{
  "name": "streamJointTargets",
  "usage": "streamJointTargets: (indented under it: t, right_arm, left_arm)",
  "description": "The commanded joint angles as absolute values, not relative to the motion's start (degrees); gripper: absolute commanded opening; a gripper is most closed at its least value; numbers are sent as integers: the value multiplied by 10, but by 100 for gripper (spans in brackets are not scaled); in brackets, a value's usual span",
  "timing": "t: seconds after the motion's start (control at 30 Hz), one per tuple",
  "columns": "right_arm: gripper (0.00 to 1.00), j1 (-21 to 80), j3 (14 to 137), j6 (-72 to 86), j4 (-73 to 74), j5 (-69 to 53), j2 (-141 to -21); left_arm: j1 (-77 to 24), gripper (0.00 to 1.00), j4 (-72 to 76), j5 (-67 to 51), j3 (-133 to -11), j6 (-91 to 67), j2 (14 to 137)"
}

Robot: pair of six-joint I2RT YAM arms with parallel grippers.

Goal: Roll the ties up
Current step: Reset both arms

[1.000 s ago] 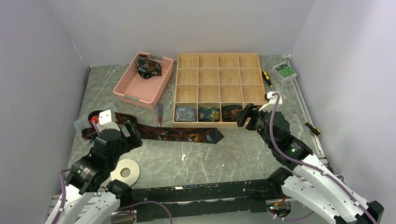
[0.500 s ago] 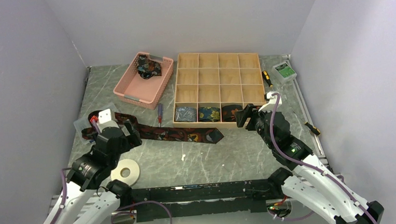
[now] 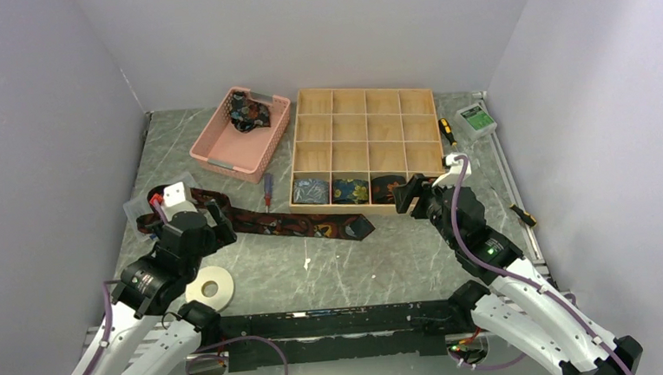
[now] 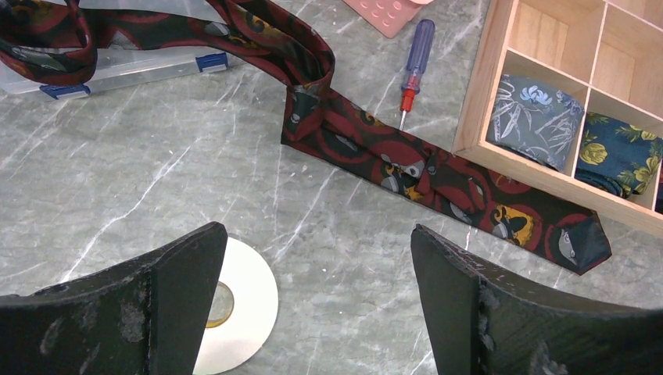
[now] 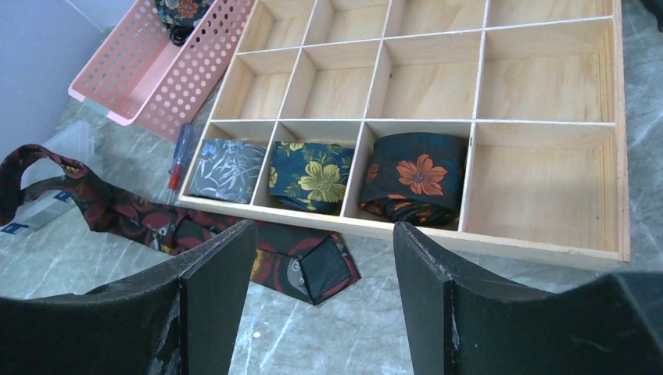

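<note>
An unrolled maroon and black tie lies on the table, its pointed end just in front of the wooden box. Three rolled ties sit in the box's front row: grey-blue, navy with yellow flowers, black with orange flowers. Another tie is bunched in the pink basket. My left gripper hangs open over bare table, just short of the tie's left part. My right gripper is open and empty beside the box's front right.
A white tape ring lies under the left gripper. A red and blue screwdriver rests between the pink basket and the box. The tie's far end crosses a clear plastic case. A yellow screwdriver and a clear plastic box with a green label sit back right.
The left arm has shifted very slightly to the left. The right arm and the ties have not moved.
</note>
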State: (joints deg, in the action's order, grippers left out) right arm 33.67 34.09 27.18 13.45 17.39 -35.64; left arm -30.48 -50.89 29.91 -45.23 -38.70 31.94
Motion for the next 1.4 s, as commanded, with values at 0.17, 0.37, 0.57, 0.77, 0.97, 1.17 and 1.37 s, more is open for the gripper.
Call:
streamJointTargets:
  t: [0.17, 0.37, 0.57, 0.77, 0.97, 1.17, 1.37]
  right_arm:
    - [68, 336, 346, 275, 120, 169, -354]
    - [68, 336, 347, 274, 120, 169, -355]
    - [68, 336, 347, 273, 123, 170, -352]
    - [68, 336, 347, 273, 124, 171, -351]
    - [68, 336, 347, 273, 126, 172, -349]
    - [68, 335, 348, 275, 128, 174, -349]
    - [69, 336, 347, 280, 133, 183, -347]
  left_arm:
    - [-307, 94, -502, 307, -463, -396, 321]
    - [-307, 94, -504, 305, -464, -398, 322]
    - [-307, 94, -502, 305, -463, -399, 321]
    - [-307, 94, -504, 303, -464, -399, 320]
    - [-307, 94, -503, 302, -462, -400, 315]
    - [-307, 94, -504, 301, -462, -402, 312]
    - [-307, 94, -504, 300, -462, -402, 311]
